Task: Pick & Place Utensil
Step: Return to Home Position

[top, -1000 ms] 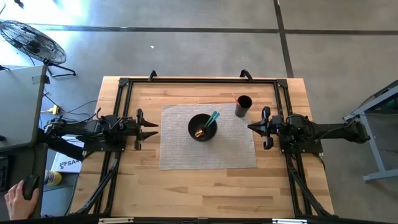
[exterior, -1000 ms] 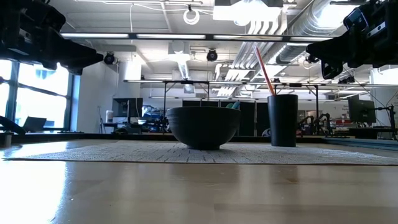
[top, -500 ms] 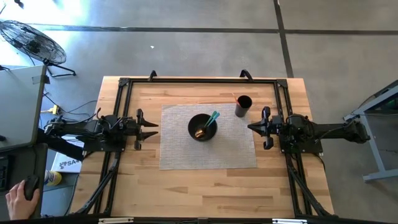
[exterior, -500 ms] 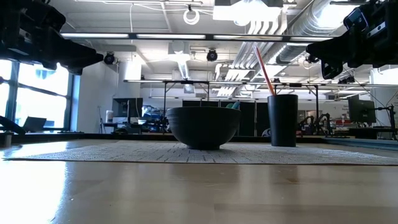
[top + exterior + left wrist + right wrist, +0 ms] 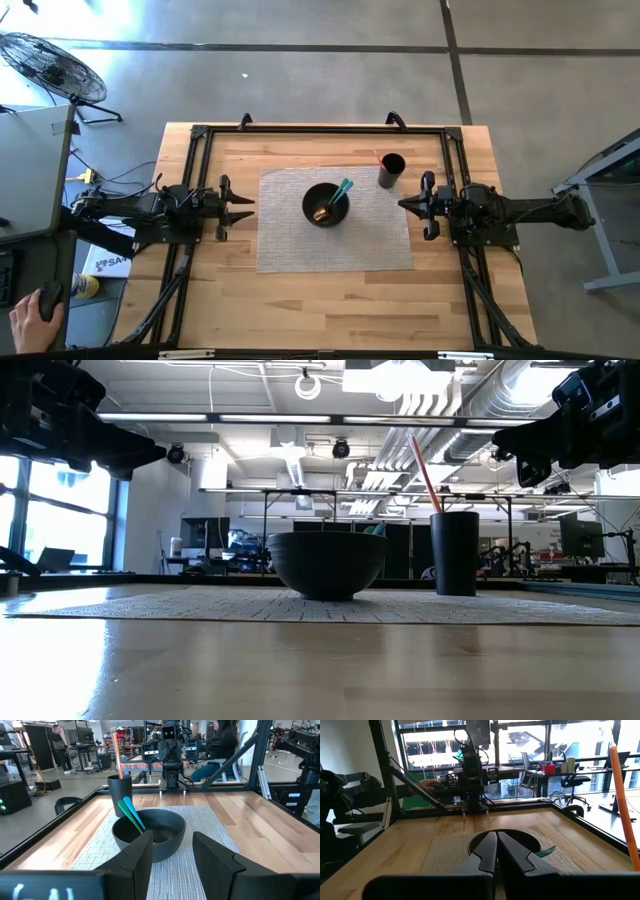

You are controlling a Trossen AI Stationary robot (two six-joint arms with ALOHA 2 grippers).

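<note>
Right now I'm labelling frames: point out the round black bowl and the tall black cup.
round black bowl point(image 5: 326, 565), low view, outer wall.
tall black cup point(image 5: 455, 555), low view, side wall.

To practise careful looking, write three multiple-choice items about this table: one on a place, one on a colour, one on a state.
1. Where does the tall black cup stand? A. on a corner of the gray woven mat; B. on bare wood; C. on the floor.
2. What colour is the thin straw in that cup? A. green; B. orange; C. white.
3. The right tool is: A. wide open; B. clamped on a spoon; C. shut, empty.
Answers: 1 A, the low view shows it on the mat; 2 B, it shows orange there; 3 C, the right wrist view shows its fingers touching.
</note>
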